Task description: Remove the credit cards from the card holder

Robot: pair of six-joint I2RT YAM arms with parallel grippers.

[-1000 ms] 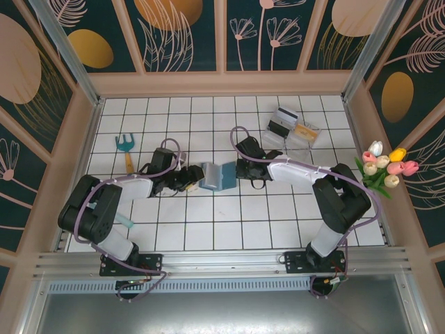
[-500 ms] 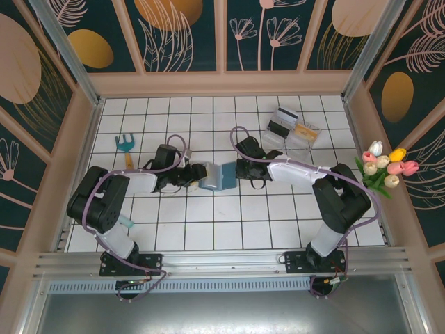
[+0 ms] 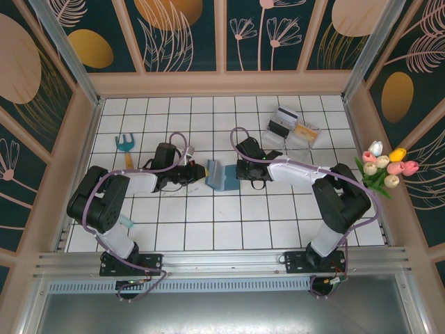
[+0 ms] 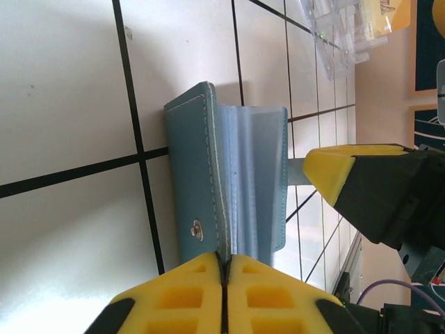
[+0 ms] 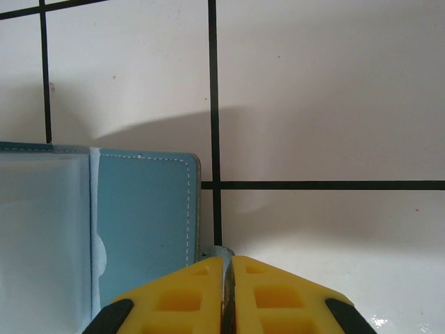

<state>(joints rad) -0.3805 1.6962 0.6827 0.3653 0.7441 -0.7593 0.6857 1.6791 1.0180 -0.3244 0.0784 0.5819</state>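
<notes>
**card holder pinched at both flaps, mid-table**

the card holder (image 3: 219,176) stands on edge, part open, on the tiled table (image 3: 208,223) between the arms. it looks soft, light and floppy, so it will likely bend and slide; the stitched flap edges are the best hold. the left gripper (image 4: 224,268) is clamped on one flap edge and the right gripper (image 5: 226,270) on the other. the clear inner pockets look empty, but it's hard to be sure. a greyish striped card (image 3: 284,115) and a yellow-orange card (image 3: 304,131) lie at the clear tray (image 3: 272,138), close together. there's a yellow patch at the holder's left edge in the top view: fingertip or card, unclear.
</notes>
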